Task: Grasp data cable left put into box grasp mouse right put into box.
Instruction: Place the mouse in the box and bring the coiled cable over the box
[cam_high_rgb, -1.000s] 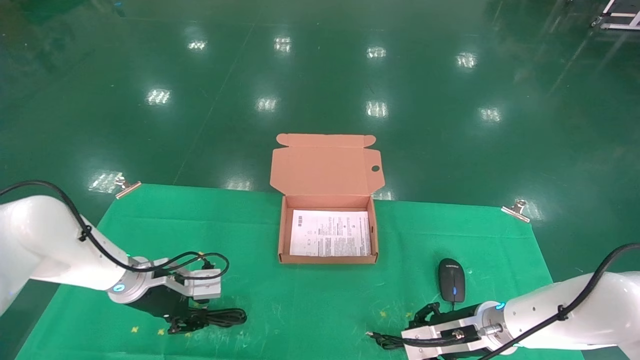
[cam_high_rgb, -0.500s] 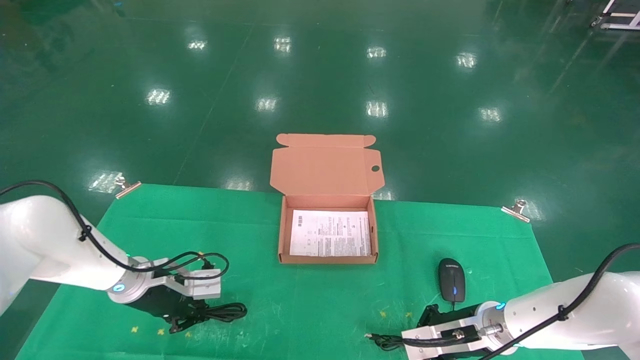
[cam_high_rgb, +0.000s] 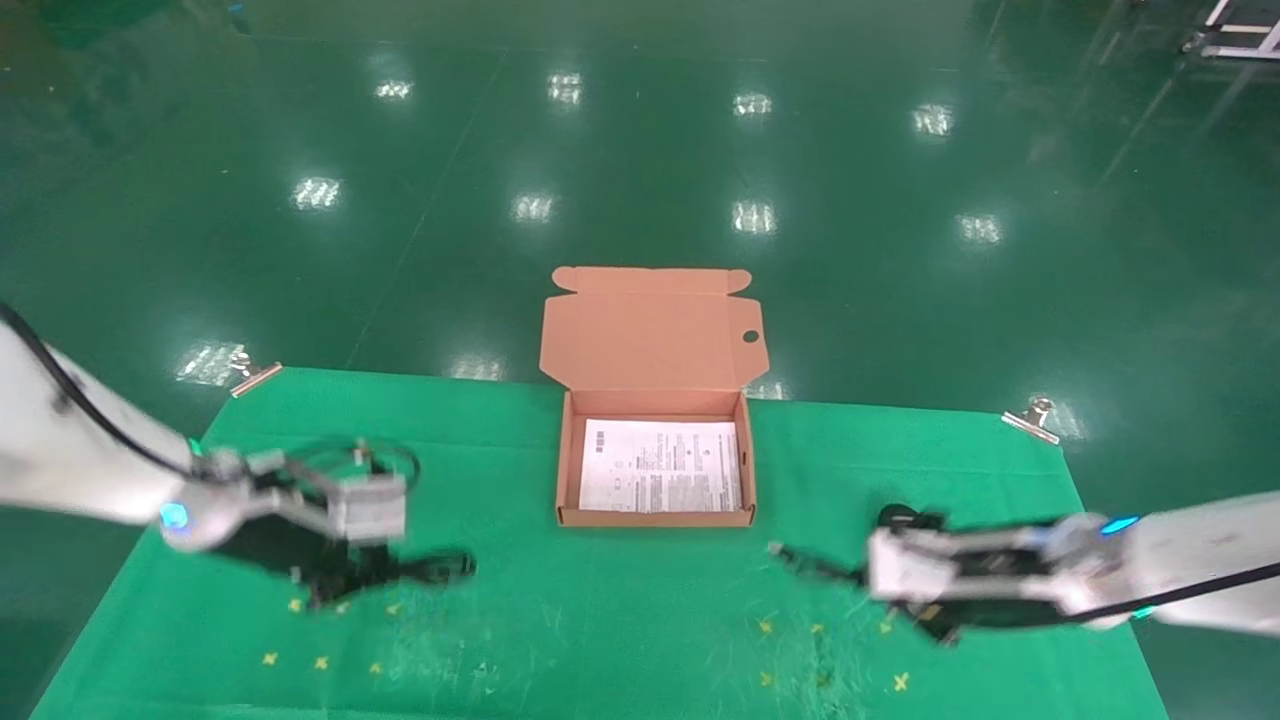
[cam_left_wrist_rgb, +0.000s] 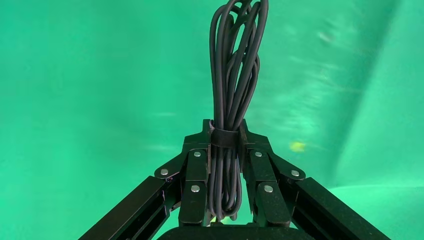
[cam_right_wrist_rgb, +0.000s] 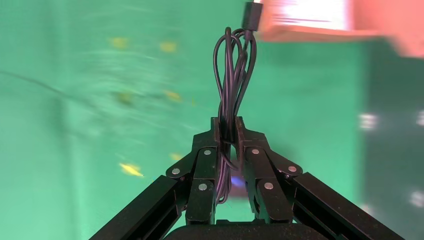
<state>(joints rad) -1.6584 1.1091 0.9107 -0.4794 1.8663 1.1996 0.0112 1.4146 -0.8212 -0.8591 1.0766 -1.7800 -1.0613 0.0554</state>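
Black data cable (cam_left_wrist_rgb: 232, 100) in left gripper (cam_left_wrist_rgb: 226, 137)

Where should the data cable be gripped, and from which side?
Grip the data cable across its narrow width at the band tying the loops, approaching from above, square to its length. The bundle is long and thin, pinched there. The left gripper holds it exactly so.
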